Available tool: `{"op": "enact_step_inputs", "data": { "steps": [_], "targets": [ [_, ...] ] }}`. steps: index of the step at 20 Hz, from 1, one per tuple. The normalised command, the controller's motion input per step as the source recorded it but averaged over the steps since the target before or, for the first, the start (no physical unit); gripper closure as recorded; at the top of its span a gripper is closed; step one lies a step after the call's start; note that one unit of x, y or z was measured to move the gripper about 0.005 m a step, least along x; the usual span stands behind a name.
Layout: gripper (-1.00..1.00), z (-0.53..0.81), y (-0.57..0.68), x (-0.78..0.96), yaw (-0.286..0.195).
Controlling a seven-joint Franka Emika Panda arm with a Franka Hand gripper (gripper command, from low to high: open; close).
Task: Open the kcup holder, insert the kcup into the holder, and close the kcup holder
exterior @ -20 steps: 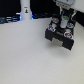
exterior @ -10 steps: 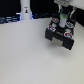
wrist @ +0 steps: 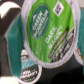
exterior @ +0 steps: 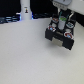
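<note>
The black kcup holder (exterior: 60,34) stands at the exterior view's right with its tray pulled out, and pods sit in its slots. My gripper (exterior: 62,19) hangs right above the tray and is shut on the kcup (exterior: 63,21). In the wrist view the kcup's green lid (wrist: 48,30) fills most of the picture, close to the camera. Another pod with a teal, black and white lid and others with red or orange on their lids (wrist: 27,70) sit in tray slots below it. The fingers themselves are clear in the wrist view, on both sides of the kcup.
A white upright object (exterior: 25,10) stands at the back on the exterior view's left, against a dark back edge. The white table top (exterior: 25,55) spreads out in front of the holder.
Almost nothing has changed; the gripper stays over the holder's tray with the kcup in it.
</note>
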Motion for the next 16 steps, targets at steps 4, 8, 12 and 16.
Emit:
{"op": "enact_step_inputs", "data": {
  "steps": [4, 8, 12, 16],
  "targets": [
    [1.0, -0.39, 0.02, 0.02, 0.017],
    [1.0, -0.27, 0.1, 0.05, 0.03],
    [-1.0, -0.01, 0.14, 0.09, 0.052],
    [-1.0, 0.31, 0.06, 0.12, 0.065]
  ]
}}
